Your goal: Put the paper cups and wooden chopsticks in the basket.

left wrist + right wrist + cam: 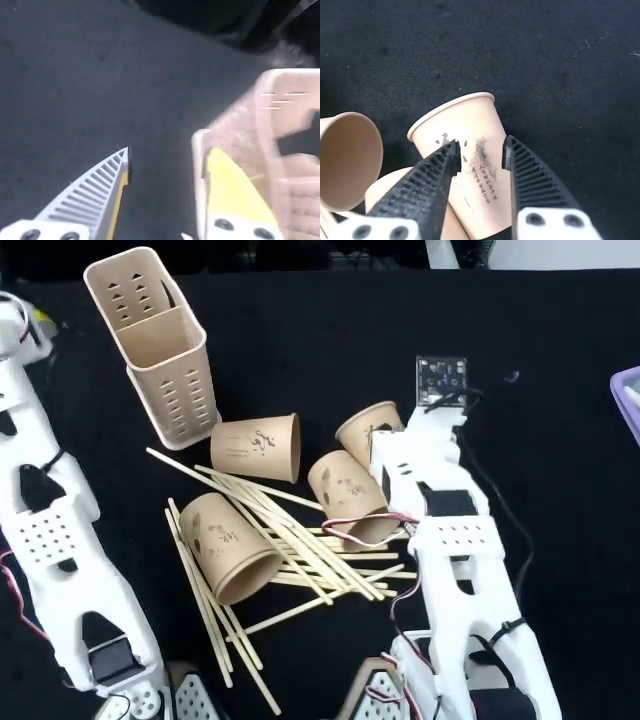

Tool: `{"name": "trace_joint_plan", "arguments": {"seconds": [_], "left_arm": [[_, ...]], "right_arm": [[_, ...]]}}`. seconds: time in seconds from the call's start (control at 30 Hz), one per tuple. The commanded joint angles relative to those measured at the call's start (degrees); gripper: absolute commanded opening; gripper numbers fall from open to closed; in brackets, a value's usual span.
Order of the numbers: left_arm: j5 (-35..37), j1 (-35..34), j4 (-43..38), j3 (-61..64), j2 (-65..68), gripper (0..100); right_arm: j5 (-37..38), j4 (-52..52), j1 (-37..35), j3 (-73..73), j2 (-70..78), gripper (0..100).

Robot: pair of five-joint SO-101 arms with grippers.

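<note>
On the black tabletop [560, 490] a slotted beige basket [165, 360] stands at the far left, with four paper cups [255, 447] lying on their sides among scattered wooden chopsticks [300, 550] nearby. The right gripper [480, 155] is released, straddling one paper cup [465, 125]. The left gripper [167, 152] is also released, beside the basket.

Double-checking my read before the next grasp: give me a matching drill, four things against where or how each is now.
Things:
1. basket
2. chopsticks
3. right gripper
4. left gripper

States:
A. open, over one paper cup lying on its side
B. scattered among the paper cups
C. open, close beside the basket
D. beige, slotted walls, at the far left of the table

Pairs: 1-D, 2-B, 3-A, 4-C
</note>
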Motion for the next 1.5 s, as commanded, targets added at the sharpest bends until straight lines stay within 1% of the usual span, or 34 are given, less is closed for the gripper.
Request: {"name": "trace_joint_plan", "arguments": {"seconds": [0.0,0.17,0.4,0.5,0.6,0.67,0.7,0.73,0.8,0.83,0.87,0.9,1.03,1.1,1.17,1.23,1.3,1.47], "left_arm": [[6.8,4.6,2.1,0.7,-7.4,30],[7.1,8.4,2.1,12.8,-11.9,30],[7.0,12.7,1.7,41.5,-28.8,30],[7.1,15.1,-4.6,51.8,-32.1,30],[7.0,16.9,-9.6,57.3,-33.0,30],[6.7,18.4,-10.6,58.9,-33.1,29],[6.6,19.2,-10.6,59.2,-33.1,26],[6.6,20.3,-10.5,59.2,-33.1,22],[4.5,21.9,-10.8,59.1,-33.2,10],[2.3,22.8,-11.6,58.7,-33.3,4],[-1.0,23.7,-12.0,58.1,-33.3,2],[-4.5,24.2,-11.9,57.1,-33.3,5],[-15.6,25.1,-12.7,52.5,-32.9,3],[-20.0,24.8,-12.8,50.6,-32.7,5],[-22.7,24.8,-12.6,50.3,-32.7,9],[-23.1,24.8,-12.4,50.8,-32.7,17],[-21.0,24.7,-12.3,50.6,-32.8,23],[-10.5,22.7,-12.5,48.5,-33.2,24]], "right_arm": [[-0.3,-1.1,-1.1,0.1,-0.1,14.7],[-0.3,-1.1,-1.0,0.1,-0.1,14.7],[-0.3,-1.1,-1.0,0.0,-0.1,14.8],[-0.3,-1.1,-1.0,0.0,-0.1,14.8],[-0.3,-1.1,-0.9,0.1,-0.1,14.7],[-0.3,-1.1,-0.9,0.3,-0.1,14.7],[-0.3,-1.1,-0.9,0.5,-0.2,14.7],[-0.3,-1.1,-0.9,0.6,-0.2,14.7],[-0.3,-1.1,-1.0,0.6,-0.2,14.7],[-0.3,-1.1,-1.0,0.6,-0.2,14.7],[-0.3,-1.1,-0.9,0.6,-0.2,14.7],[-0.3,-1.1,-0.9,0.6,-0.2,14.6],[-0.3,-1.1,-0.9,0.7,-0.2,14.6],[-0.3,-1.1,-0.9,0.7,-0.2,14.6],[-0.3,-1.1,-0.9,0.7,-0.2,14.6],[-0.3,-1.1,-0.9,0.7,-0.2,14.7],[-0.3,-1.1,-0.9,0.7,-0.2,14.7],[-0.3,-1.1,-0.9,0.7,-0.2,14.8]]}}
